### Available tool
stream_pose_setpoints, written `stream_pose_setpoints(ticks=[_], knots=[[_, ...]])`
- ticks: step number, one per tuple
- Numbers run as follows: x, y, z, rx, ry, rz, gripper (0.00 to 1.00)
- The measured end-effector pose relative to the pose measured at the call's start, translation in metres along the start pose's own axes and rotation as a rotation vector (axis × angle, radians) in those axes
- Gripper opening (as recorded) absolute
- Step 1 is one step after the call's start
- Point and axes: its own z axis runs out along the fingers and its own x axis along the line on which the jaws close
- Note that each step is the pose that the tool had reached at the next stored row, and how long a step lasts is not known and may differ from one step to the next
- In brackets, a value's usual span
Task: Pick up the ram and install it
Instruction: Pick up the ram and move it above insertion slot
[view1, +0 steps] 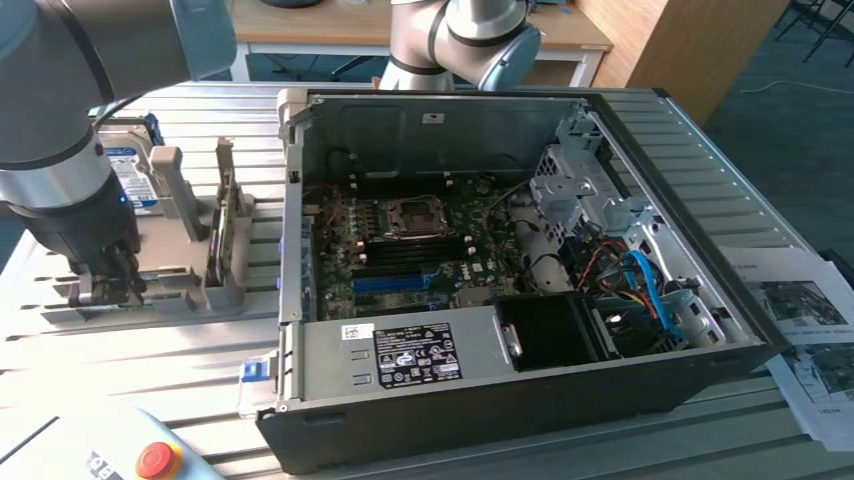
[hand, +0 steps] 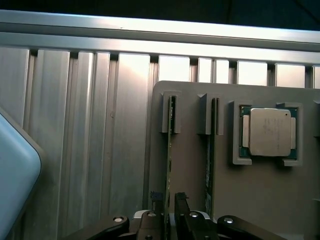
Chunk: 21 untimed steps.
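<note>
Two ram sticks stand on edge in slots of a grey holder (hand: 190, 150). One green ram stick (hand: 170, 140) runs straight in between my fingers; the second (hand: 211, 145) sits one slot over, beside a square silver processor chip (hand: 270, 132). My gripper (hand: 168, 199) is open, one dark finger on each side of the first stick's near end, with a small gap. In the exterior view the gripper (view1: 104, 288) is lowered onto the holder (view1: 174, 300) at the exterior view's left, beside the open computer case (view1: 441, 345).
Inside the case, the motherboard shows black memory slots (view1: 400, 255) and a blue slot (view1: 394, 283). A hard drive (view1: 127, 165) and upright holder walls (view1: 220, 215) stand behind the gripper. A teach pendant (view1: 94, 450) lies near the table's front. Papers (view1: 801, 310) lie at the right.
</note>
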Motion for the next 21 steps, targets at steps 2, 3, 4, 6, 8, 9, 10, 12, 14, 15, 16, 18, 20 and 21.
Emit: stream_pose_setpoints(ticks=[2, 3, 4, 6, 8, 9, 10, 12, 14, 15, 16, 18, 20, 21], knots=[[0.0000, 0.0000, 0.0006, -0.0001, 0.0001, 0.000, 0.24], [0.0000, 0.0000, 0.0010, -0.0001, 0.0001, 0.000, 0.24], [0.0000, -0.0001, 0.0013, -0.0001, 0.0001, 0.000, 0.24], [0.0001, -0.0001, 0.0020, -0.0002, 0.0002, 0.000, 0.24], [0.0001, -0.0001, 0.0026, -0.0003, 0.0002, 0.000, 0.24], [0.0001, -0.0001, 0.0027, -0.0003, 0.0003, 0.000, 0.24], [0.0001, -0.0001, 0.0027, -0.0004, 0.0003, 0.000, 0.24], [0.0001, -0.0001, 0.0028, -0.0002, 0.0002, 0.000, 0.24], [0.0001, -0.0001, 0.0029, -0.0002, 0.0001, 0.000, 0.24], [0.0001, -0.0001, 0.0028, -0.0002, 0.0002, 0.000, 0.24], [0.0001, -0.0001, 0.0029, -0.0002, 0.0001, 0.000, 0.24], [0.0001, -0.0001, 0.0029, -0.0002, 0.0001, 0.000, 0.24], [0.0001, -0.0001, 0.0029, -0.0002, 0.0002, 0.000, 0.24], [0.0001, -0.0001, 0.0029, -0.0002, 0.0002, 0.000, 0.24]])
